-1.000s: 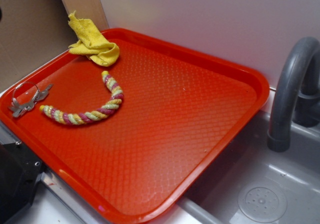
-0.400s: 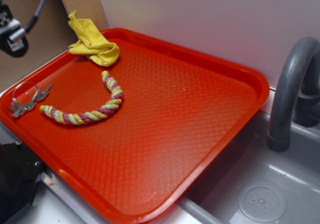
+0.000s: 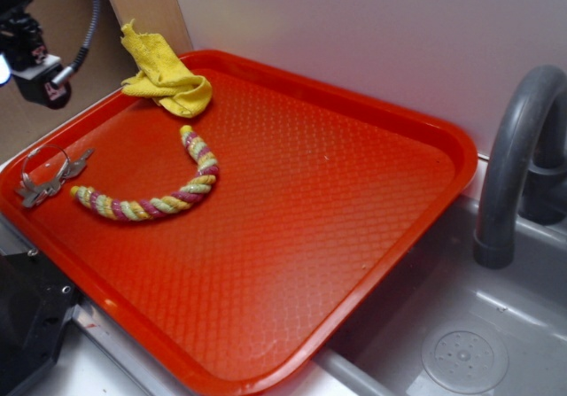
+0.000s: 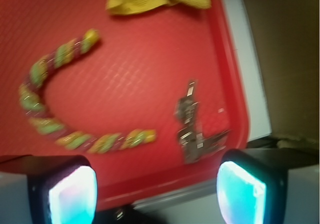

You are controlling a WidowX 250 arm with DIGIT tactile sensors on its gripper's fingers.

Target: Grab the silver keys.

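Silver keys at the left edge of the red tray, gripper wide open above and holding nothing.

The silver keys (image 3: 49, 176) lie flat on the red tray (image 3: 354, 201), close to its left rim and just beside the near end of the striped rope (image 3: 155, 192), maybe touching it; I cannot tell for sure. In the exterior view the bunch is stretched from lower left to upper right, one key blade pointing up-right, and the thin wire ring (image 3: 44, 159) lies on the side toward the rim. In the wrist view the keys (image 4: 192, 134) look blurred, with the long axis almost vertical. The gripper (image 4: 157, 189) is spread wide, its two pads far apart, nothing between them, and it touches nothing. A yellow cloth (image 3: 164, 73) lies crumpled at the far corner.
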